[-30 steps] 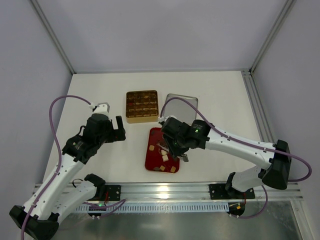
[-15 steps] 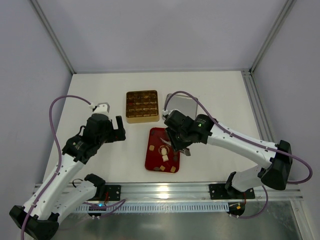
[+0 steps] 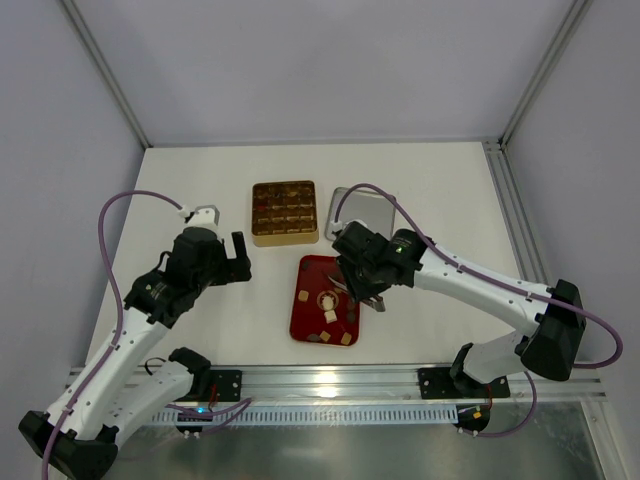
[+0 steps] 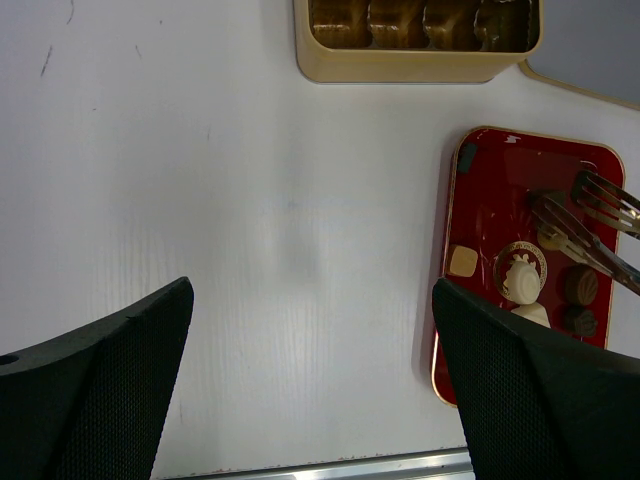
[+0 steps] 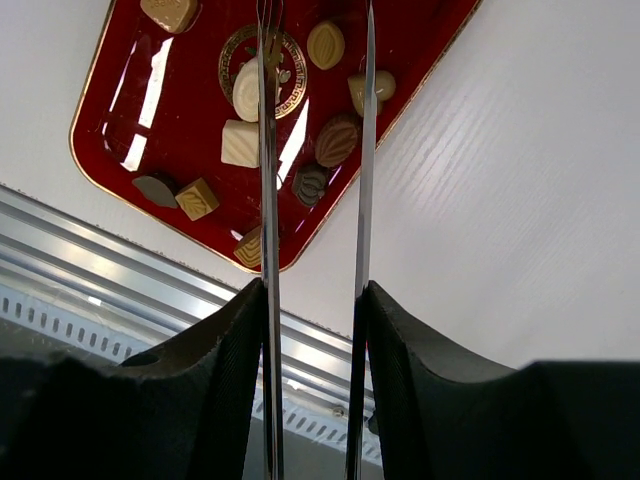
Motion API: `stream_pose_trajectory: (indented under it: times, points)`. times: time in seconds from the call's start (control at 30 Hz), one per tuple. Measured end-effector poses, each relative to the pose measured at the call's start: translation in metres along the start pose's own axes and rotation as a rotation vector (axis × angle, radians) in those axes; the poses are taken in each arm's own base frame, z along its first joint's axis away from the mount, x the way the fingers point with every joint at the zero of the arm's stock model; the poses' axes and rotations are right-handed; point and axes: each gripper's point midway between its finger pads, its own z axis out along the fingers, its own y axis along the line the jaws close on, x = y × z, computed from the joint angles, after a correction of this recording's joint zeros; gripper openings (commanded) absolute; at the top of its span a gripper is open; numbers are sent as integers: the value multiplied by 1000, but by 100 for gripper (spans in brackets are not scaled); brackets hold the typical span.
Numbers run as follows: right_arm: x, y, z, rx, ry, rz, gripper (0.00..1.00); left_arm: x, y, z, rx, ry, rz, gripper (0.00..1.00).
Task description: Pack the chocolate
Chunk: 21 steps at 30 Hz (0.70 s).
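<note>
**Chocolates mostly on the tray, packing barely under way**

The chocolate (image 5: 240,143) lies loose on the red tray (image 5: 150,110), close to the counter's near edge: about ten small pieces, cream, tan and dark brown, scattered around a gold round emblem. The gold box (image 4: 400,66) sits just behind the tray, toward the far edge. Its compartments look brown, and I cannot tell whether any hold a piece. A silver lid (image 3: 365,208) lies beside the box on its right.

The right hand (image 5: 312,300) is clamped on a pair of metal tongs (image 5: 267,150). Their tips stand apart over the tray with nothing between them. The left hand (image 4: 310,390) hangs fully released over bare counter left of the tray, grasping nothing.

By this showing, nearly every piece has yet to be moved. No brand or writing is readable anywhere.
</note>
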Motion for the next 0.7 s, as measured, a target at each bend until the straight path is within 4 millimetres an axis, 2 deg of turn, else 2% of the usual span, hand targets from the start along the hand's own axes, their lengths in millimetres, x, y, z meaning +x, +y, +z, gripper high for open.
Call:
stream_pose_trajectory:
  times: [0.7]
  points:
    - [2, -8, 20, -6, 10, 43, 44, 0, 0, 0, 0, 0, 0, 100]
